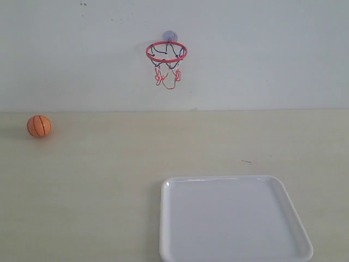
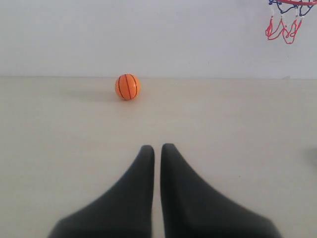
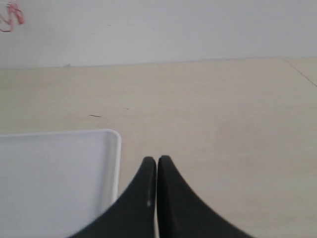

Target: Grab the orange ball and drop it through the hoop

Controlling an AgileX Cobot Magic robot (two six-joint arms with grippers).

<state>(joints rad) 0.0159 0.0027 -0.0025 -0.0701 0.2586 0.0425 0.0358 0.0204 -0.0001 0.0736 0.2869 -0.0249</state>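
Note:
The orange ball (image 1: 39, 126) rests on the table at the far left, close to the back wall; the left wrist view shows the orange ball (image 2: 128, 87) well ahead of the fingers. The hoop (image 1: 166, 52), red ring with a string net and a greyish suction cup, hangs on the wall above the table's middle; part of the hoop's net (image 2: 284, 22) shows in the left wrist view. My left gripper (image 2: 157, 146) is shut and holds nothing. My right gripper (image 3: 156, 158) is shut and empty beside the tray. Neither gripper shows in the exterior view.
A white square tray (image 1: 234, 180) lies at the table's front right, its corner (image 3: 111, 136) just beside my right fingers. A pale wall (image 1: 262, 54) closes off the back of the table.

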